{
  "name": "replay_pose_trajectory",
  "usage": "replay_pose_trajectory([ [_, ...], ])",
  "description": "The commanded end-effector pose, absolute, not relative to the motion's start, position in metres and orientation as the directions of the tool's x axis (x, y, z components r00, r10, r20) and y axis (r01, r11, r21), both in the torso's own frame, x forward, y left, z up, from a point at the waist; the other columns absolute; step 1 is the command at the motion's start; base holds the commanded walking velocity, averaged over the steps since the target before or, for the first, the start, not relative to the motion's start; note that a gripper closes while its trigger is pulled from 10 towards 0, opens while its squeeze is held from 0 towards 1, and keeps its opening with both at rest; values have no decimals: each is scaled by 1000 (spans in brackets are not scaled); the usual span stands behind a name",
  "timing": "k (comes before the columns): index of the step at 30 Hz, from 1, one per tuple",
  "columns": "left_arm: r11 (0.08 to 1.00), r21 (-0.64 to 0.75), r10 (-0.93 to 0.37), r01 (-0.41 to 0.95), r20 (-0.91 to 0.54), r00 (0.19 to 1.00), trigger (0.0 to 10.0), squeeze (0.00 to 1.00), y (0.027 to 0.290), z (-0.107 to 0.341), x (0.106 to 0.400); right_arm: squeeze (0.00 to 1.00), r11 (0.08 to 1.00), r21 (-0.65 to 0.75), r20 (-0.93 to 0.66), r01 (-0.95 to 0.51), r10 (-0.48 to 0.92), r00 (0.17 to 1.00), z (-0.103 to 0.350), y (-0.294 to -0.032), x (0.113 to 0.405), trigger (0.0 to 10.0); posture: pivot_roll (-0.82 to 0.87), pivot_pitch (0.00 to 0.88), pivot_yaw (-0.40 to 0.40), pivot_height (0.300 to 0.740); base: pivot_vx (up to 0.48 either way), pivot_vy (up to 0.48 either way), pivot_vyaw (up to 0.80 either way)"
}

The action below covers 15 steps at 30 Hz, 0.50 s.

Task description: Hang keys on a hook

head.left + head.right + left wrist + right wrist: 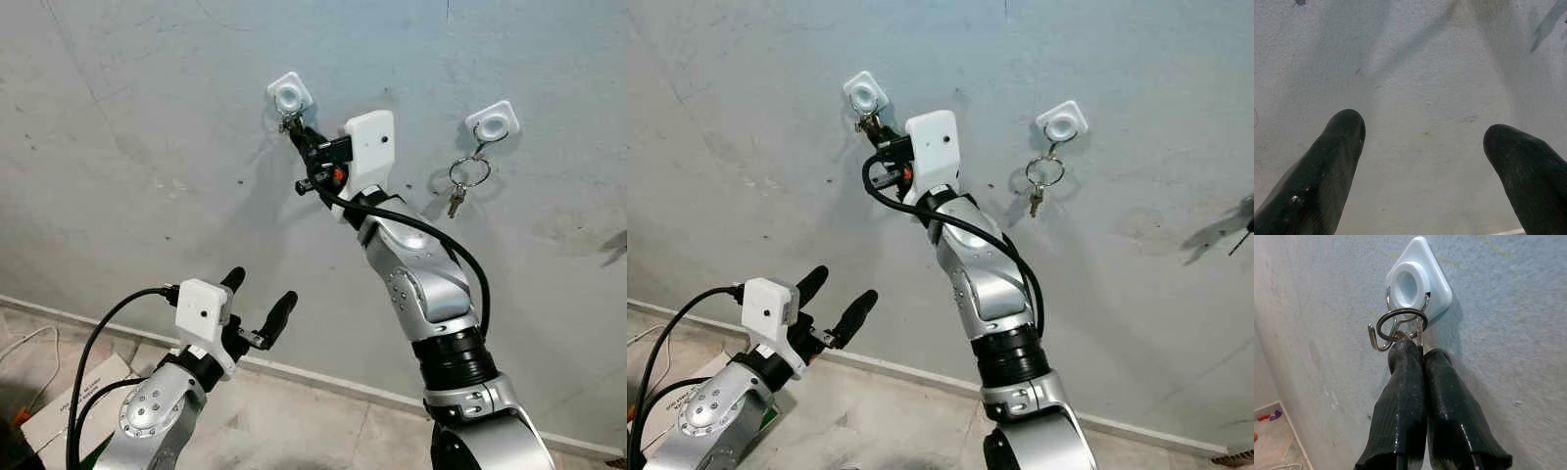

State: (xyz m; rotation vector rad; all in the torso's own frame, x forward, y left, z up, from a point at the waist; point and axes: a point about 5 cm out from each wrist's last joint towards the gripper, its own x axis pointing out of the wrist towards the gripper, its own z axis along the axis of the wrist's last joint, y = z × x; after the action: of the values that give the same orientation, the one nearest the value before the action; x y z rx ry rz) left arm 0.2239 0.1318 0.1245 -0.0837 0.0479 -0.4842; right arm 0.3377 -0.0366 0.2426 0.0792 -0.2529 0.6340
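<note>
The right gripper (1418,350) reaches up to a white wall hook (1418,281) on a grey wall (147,147). Its two black fingers (1400,382) are pressed together, pinching a key (1420,333) that hangs from a metal key ring (1400,323). The ring sits tilted just below the hook's white plate, beside its wire prongs; whether it is already over a prong cannot be told. The key's long axis runs straight down from the ring into the fingers.

Further right on the wall, a second white hook (493,121) holds another set of keys (468,176) hanging downward.

The left gripper (257,305) is held low, near the wall, fingers spread wide and holding nothing.
</note>
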Motion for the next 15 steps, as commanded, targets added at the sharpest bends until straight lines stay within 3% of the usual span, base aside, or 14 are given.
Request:
replay_pose_trajectory([
  [1,880,-85,-471,467,-24,882,10000,0,131,126,224,0,789,-8,277,-614,592,757,248,-37,334,10000,125,95,23,740,0,0,0],
  [13,876,-80,-478,475,-21,878,10000,0,129,127,227,0,771,-21,233,-637,623,747,232,-40,321,10000,120,89,24,740,0,0,0],
  [15,877,-80,-477,474,-21,879,10000,0,129,126,228,0,735,-49,234,-676,667,708,230,-37,315,10000,120,89,24,740,0,0,0],
])
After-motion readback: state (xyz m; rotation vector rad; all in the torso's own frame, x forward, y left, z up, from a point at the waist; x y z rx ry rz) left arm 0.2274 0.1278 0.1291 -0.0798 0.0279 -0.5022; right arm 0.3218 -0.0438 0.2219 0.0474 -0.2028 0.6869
